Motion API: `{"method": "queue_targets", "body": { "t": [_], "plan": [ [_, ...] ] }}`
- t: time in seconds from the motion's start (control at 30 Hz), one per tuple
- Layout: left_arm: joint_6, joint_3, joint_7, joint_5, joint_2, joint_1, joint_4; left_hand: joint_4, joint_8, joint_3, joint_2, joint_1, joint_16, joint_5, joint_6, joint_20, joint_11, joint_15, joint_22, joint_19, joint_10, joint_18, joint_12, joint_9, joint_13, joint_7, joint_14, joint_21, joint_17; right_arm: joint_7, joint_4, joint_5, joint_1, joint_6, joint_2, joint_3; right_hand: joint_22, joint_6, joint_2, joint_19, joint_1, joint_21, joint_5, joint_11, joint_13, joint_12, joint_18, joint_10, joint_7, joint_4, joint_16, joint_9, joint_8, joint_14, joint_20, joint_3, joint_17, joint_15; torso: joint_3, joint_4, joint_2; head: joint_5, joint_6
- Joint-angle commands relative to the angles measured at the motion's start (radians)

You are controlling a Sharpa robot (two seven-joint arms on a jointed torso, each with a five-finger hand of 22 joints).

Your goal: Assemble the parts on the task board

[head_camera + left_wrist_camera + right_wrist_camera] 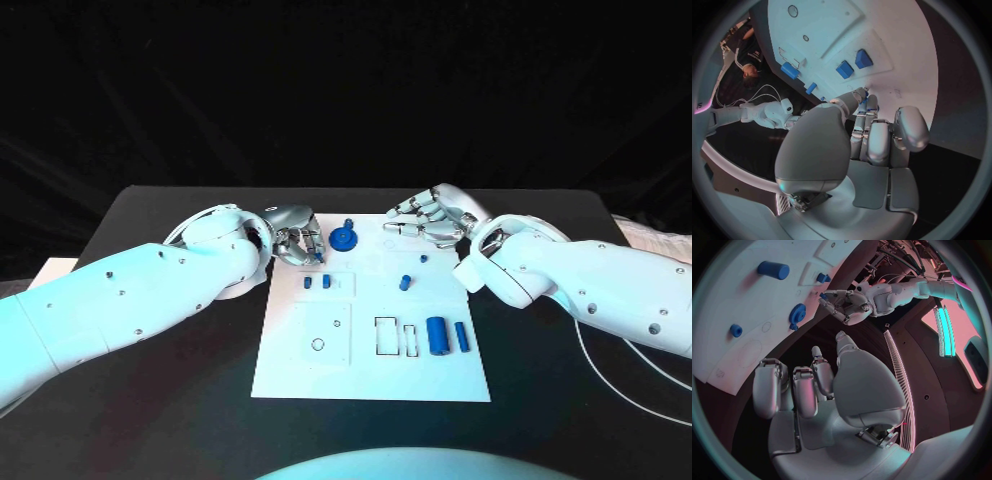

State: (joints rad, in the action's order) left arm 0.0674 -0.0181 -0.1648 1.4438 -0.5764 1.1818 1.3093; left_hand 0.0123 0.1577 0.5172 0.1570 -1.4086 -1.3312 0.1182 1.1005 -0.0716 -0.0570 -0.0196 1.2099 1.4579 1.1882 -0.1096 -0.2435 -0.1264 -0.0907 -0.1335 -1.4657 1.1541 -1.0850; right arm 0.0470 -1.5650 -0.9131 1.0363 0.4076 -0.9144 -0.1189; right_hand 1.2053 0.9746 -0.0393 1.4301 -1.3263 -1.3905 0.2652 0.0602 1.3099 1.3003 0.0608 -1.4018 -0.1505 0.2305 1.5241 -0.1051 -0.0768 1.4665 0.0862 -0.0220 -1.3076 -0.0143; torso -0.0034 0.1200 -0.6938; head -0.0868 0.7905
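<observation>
At the far edge of the task board (368,375), both hands hang with curled fingers: the left hand (296,235), holding a small blue piece, over its far left corner, the right hand (433,215), holding nothing, beyond its far right. Between them stands a blue gear (345,238); the right wrist view shows its toothed rim. Blue cylinders (437,335) lie near the board's right edge, with bare board in front.

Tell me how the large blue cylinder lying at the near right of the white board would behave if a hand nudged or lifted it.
The large blue cylinder lies on its side on the flat white task board, so a sideways nudge would probably roll it. It looks smooth and rigid, likely plastic, so it should keep its shape but might slip in a loose pinch. It seems light.
</observation>
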Motion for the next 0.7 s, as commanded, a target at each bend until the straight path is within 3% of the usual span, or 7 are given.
{"method": "queue_targets", "body": {
  "t": [0.03,0.7],
  "plan": [
    [-0.018,0.001,-0.003,0.008,0.007,-0.001,-0.009,0.0,-0.006,-0.004,0.001,0.012,0.004,0.003,0.007,-0.001,-0.002,-0.006,0.0,0.01,0.002,0.018,0.003,-0.001,0.0,0.002,-0.023,0.003,0.003,0.006,0.0,-0.002,-0.001,-0.014,0.002,0.0,0.0,0.006,0.008,-0.003,-0.003,0.007,0.004,0.001,0.06,-0.001,0.013,0.005,0.003,0.0,-0.007,-0.001,-0.001,0.085,-0.001,-0.003,-0.189,-0.001,-0.0005,0.0002,0.0,-0.002,0.003],
    [-0.033,0.005,0.006,0.051,0.041,-0.007,-0.048,-0.001,-0.008,-0.006,0.005,0.014,0.004,0.002,0.006,-0.001,-0.002,-0.006,0.001,0.009,0.003,0.018,0.006,-0.001,-0.001,0.003,-0.022,0.003,0.004,0.008,0.0,-0.002,-0.002,-0.017,0.004,0.0,0.0,0.006,0.008,-0.003,-0.003,0.007,0.004,0.001,0.06,-0.001,0.013,0.005,0.003,0.0,-0.007,-0.001,-0.001,0.085,-0.001,-0.003,-0.189,-0.001,0.001,-0.0004,0.0,-0.003,0.004]
  ]
}}
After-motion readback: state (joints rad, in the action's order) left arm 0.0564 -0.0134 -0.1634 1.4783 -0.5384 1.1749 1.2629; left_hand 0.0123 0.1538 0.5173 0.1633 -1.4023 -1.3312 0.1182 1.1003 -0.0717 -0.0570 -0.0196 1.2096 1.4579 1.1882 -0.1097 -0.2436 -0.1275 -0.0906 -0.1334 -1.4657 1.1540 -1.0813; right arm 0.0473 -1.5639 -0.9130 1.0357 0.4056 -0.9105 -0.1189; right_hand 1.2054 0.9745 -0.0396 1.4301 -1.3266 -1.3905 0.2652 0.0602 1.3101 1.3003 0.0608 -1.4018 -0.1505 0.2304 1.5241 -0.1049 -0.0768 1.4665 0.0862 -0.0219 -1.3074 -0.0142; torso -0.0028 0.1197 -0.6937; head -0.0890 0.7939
